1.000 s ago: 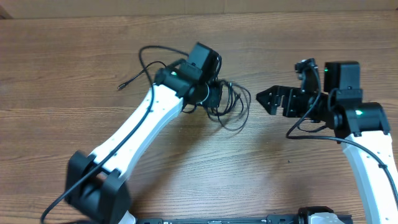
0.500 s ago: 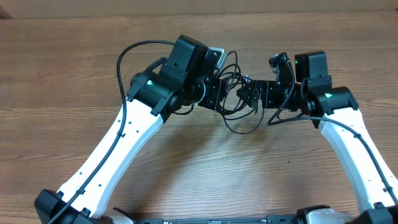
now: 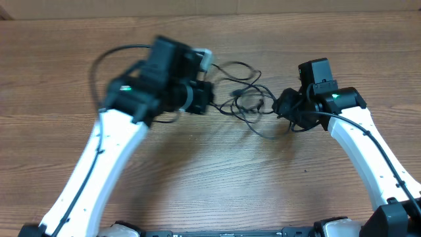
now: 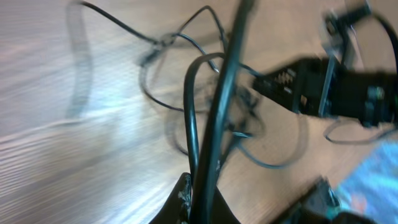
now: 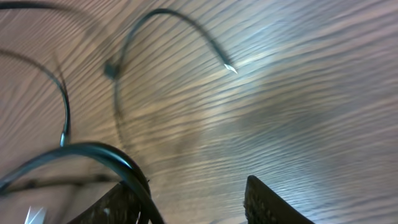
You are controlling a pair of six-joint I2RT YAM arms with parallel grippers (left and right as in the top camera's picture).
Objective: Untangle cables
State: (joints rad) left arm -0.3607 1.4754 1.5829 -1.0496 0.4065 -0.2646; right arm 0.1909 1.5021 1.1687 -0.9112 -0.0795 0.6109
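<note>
The cables (image 3: 245, 99) are thin black cords in a loose tangle held up above the wooden table, strung out between my two grippers. My left gripper (image 3: 211, 97) is at the tangle's left side. In the left wrist view the left gripper (image 4: 203, 190) is shut on a black cable (image 4: 219, 106) that runs up from its jaws toward more loops. My right gripper (image 3: 285, 104) is at the tangle's right side. In the right wrist view the right gripper (image 5: 189, 194) has its jaws apart, bare wood showing between them. One cable (image 5: 93, 150) curves against its left finger (image 5: 115, 202). A loose plug end (image 5: 227, 66) lies ahead.
The wooden table (image 3: 217, 178) stretches all round the tangle. Both white arms reach in from the front edge, the left arm (image 3: 99, 164) and the right arm (image 3: 368, 158). A thicker black arm wire (image 3: 112, 52) loops behind the left wrist.
The grippers met at the tangle and have since drawn apart, the left going left and the right going right. The cables are spread wider. The right jaws have narrowed.
</note>
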